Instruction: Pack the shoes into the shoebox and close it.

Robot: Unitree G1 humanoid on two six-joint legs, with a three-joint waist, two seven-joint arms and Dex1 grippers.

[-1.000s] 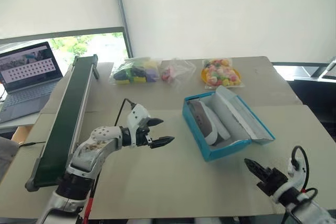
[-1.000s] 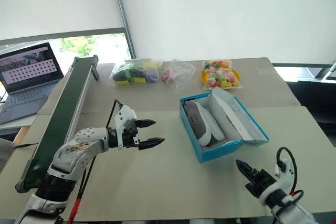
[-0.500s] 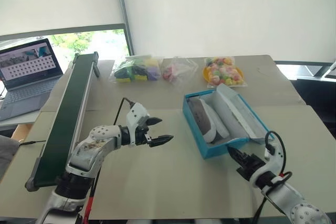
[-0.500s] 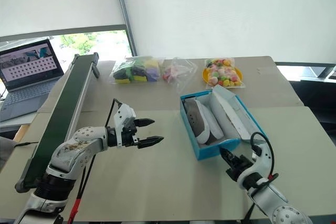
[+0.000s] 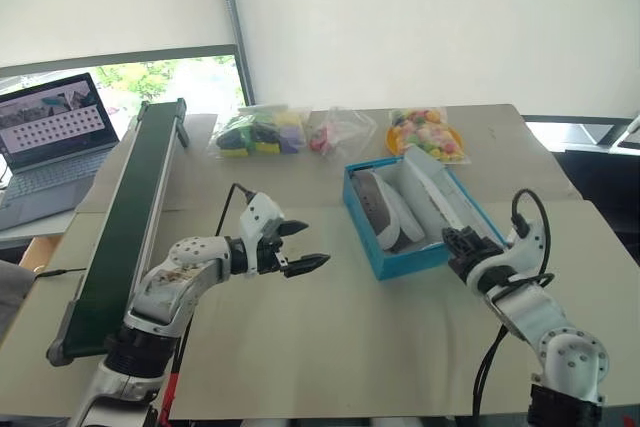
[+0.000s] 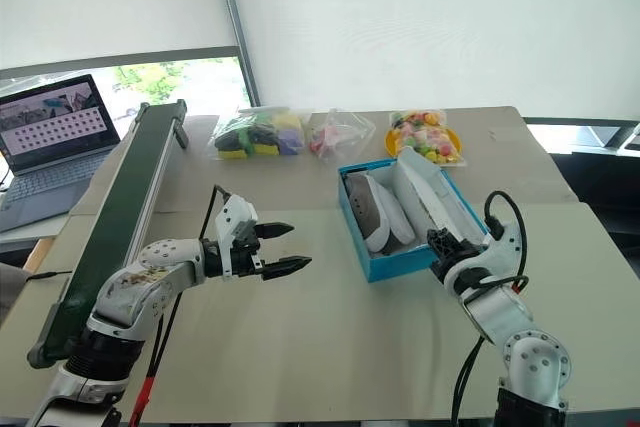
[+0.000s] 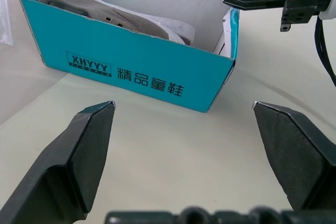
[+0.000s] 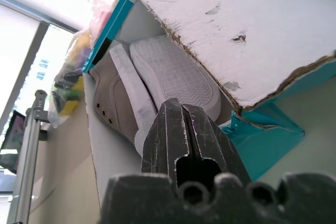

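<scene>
A: Table (image 5: pixel 300 347) looks tidy. Why is the right gripper (image 5: pixel 460 239) pinched shut, holding nothing?

B: To push the shoebox (image 5: pixel 400 263) lid, maybe. Shoes (image 5: pixel 385 209) lie inside, just ahead. Left gripper (image 5: pixel 300 247) waits wide open, empty

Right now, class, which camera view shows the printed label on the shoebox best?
The left wrist view: the shoebox faces it side-on, so the dark lettering reads clearly. The two eye views show the box from above, its side plain blue. The right wrist view looks inside, at the shoes and white lid.

The shoes (image 5: pixel 388 209) lie in the shoebox (image 5: pixel 400 262); bags (image 5: pixel 262 133) sit at its eleven o'clock.
</scene>
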